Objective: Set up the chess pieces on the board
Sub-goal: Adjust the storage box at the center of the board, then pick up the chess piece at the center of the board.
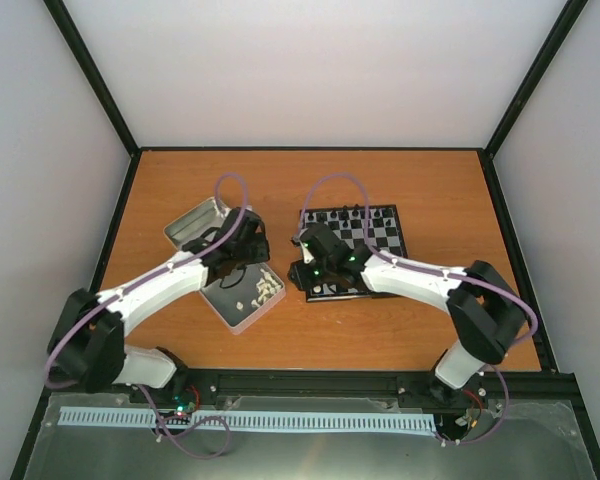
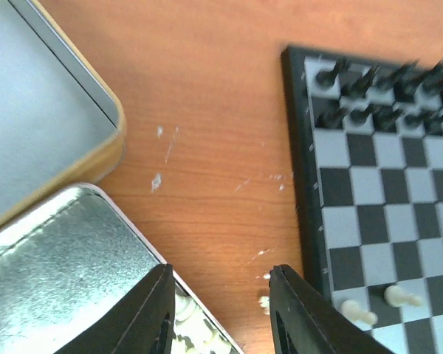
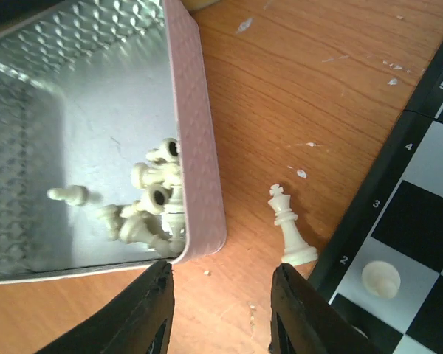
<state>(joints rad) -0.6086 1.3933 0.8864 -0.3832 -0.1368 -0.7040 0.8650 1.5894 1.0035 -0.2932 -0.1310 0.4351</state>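
Lying heaped in the silver tin's [image 3: 198, 125] corner: cream chess pieces [image 3: 157, 200].

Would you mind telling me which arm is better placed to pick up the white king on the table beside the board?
Right. The right gripper, open, hovers just short of the king, on bare table between the tin and the board. The left gripper is over the tin's rim instead.

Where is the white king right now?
Right wrist view: the white king is on the table, between the tin and the board, beside its black border.
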